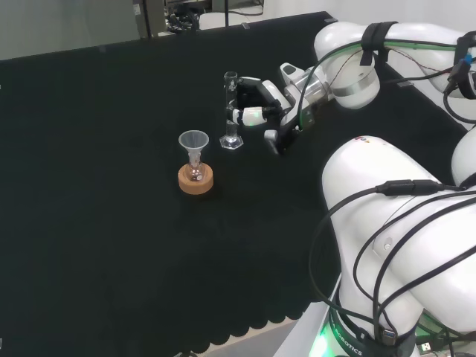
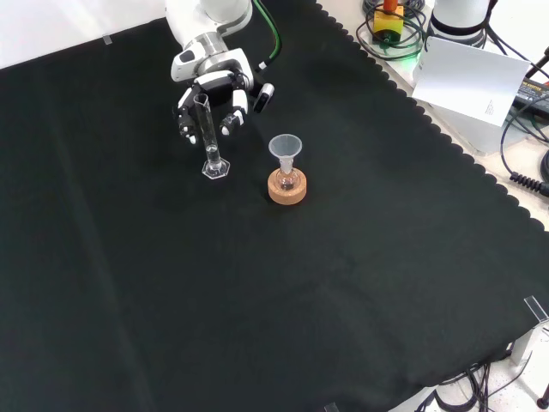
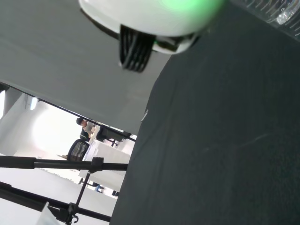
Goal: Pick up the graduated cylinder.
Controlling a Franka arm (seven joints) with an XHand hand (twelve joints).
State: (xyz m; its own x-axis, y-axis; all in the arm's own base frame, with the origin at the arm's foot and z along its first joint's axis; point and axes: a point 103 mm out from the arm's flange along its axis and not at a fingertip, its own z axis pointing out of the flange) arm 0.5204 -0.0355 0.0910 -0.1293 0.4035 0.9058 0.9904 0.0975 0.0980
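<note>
- The tall clear glass graduated cylinder (image 1: 231, 110) stands upright on its hexagonal foot on the black-cloth counter (image 1: 111, 245), just beside the small clear flask with a plastic funnel in its mouth (image 1: 194, 152), which sits on a cork ring stand (image 1: 195, 179).
- The black and white hand (image 1: 260, 104) is right at the cylinder's upper half. In the front view its fingers (image 2: 233, 114) are spread either side of the tube and only partly curled, not closed on it.
- You should close fingers and thumb around the tube squarely, above its middle, so it won't tip.
- Lift straight up; keep the cylinder vertical.
- Move away from the funnel, which looks easy to knock off.
</note>
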